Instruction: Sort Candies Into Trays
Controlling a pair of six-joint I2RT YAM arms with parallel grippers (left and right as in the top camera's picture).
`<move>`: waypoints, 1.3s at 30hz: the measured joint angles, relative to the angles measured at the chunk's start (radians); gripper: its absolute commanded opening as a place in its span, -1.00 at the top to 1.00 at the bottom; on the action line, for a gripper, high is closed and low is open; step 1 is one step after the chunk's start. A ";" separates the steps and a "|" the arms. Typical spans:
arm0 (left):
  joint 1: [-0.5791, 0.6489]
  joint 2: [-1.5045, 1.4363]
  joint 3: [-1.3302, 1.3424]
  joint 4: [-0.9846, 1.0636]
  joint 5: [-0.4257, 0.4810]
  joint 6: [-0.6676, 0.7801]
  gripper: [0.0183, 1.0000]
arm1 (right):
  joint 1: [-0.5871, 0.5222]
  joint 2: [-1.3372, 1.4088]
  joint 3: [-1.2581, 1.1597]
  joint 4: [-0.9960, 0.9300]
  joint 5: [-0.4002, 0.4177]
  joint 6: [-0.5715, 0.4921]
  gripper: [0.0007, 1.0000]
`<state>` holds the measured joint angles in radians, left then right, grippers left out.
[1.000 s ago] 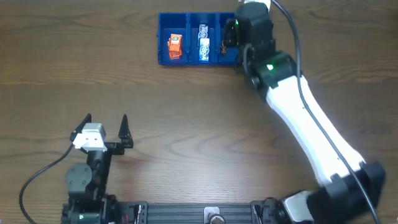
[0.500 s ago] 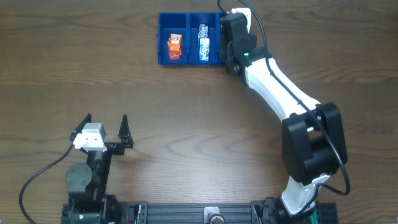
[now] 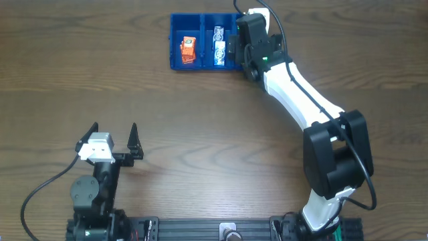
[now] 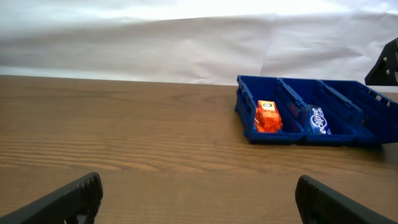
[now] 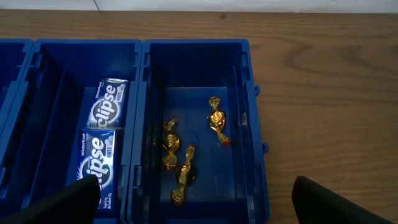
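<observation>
While sorting looks near done, top view: blue tray (image 3: 175,40) at far edge, 3 compartments; orange candy (image 3: 188,49) at one end, mint packs (image 3: 219,47) mid. Left gripper (image 3: 114,131) parked by its base, fingers apart, empty. Left wrist view: tray well ahead, apart from it. Right wrist view: right gripper (image 5: 199,208) over end compartment, fingers wide apart, empty; gold-wrapped candies (image 5: 217,121) inside, prob. release pose.
</observation>
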<state>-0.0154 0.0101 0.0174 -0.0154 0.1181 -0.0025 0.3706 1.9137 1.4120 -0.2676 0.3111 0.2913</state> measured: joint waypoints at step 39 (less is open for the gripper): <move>0.001 0.000 0.000 0.000 0.000 0.000 -0.99 | -0.323 -1.170 -0.455 -0.364 -0.113 -0.119 -1.00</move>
<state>-0.0147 0.0101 0.0177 -0.0158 0.1181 -0.0025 0.0475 0.7433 0.9565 -0.6315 0.1978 0.1722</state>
